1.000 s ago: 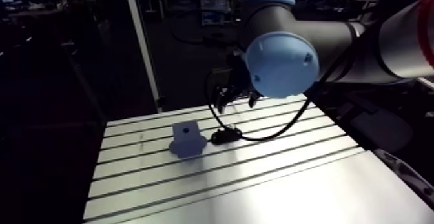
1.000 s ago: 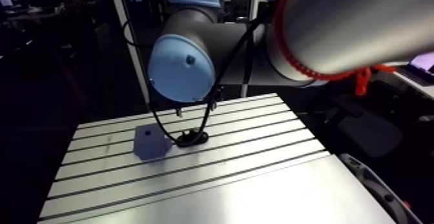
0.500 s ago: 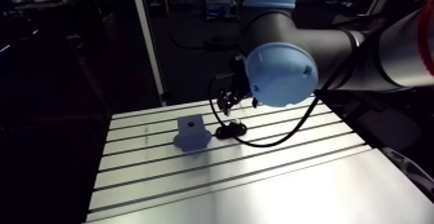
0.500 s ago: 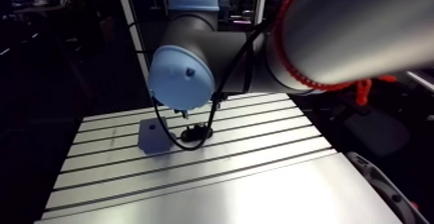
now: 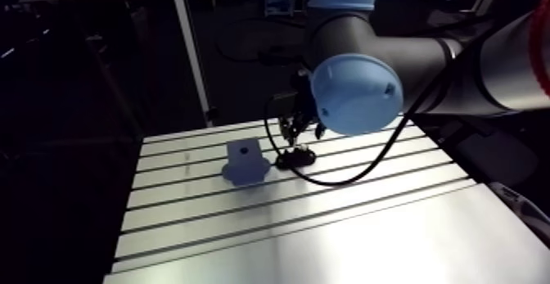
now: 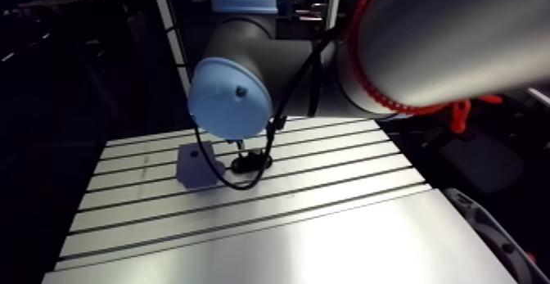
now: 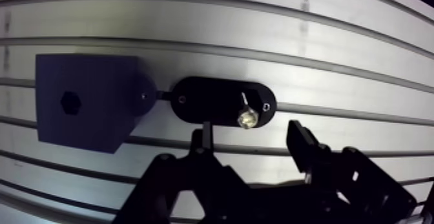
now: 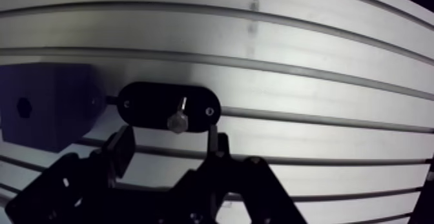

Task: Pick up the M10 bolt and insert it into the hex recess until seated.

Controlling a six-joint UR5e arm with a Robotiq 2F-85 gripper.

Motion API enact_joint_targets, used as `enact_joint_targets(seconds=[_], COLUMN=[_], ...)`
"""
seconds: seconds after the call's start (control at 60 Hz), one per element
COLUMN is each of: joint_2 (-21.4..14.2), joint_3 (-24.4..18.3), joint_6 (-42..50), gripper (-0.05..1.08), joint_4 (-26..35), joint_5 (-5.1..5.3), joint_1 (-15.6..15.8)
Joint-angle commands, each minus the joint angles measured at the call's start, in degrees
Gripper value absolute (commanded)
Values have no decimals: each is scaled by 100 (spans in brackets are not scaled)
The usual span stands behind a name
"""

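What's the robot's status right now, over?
End effector open, holding nothing, above the M10 bolt. Bolt on its black holder, not yet picked. Hex recess in blue block beside holder unfilled; nothing blocking.

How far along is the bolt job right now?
Nothing is finished yet. The bolt stands in its black holder, ungripped. In hand: the open gripper hangs above it, a finger to each side. Left: grip, lift, carry to the blue block and seat it in the empty hex recess.

Dark blue hex-recess block (image 7: 84, 107), glossy black oval plate (image 7: 213, 101), silvery bolt (image 7: 245, 117), pale silver table (image 7: 258, 33) striped with dark parallel slots, black gripper (image 7: 252, 136)
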Motion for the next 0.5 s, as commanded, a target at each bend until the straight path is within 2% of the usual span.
enact_joint_targets(seconds=[0.017, 0.2, 0.5], joint_2=[65, 93, 126], joint_3=[9, 27, 27], joint_6=[72, 63, 97], gripper=[38, 40, 43], joint_4=[-3, -295, -303], joint_5=[3, -5, 3], joint_1=[-6, -6, 2])
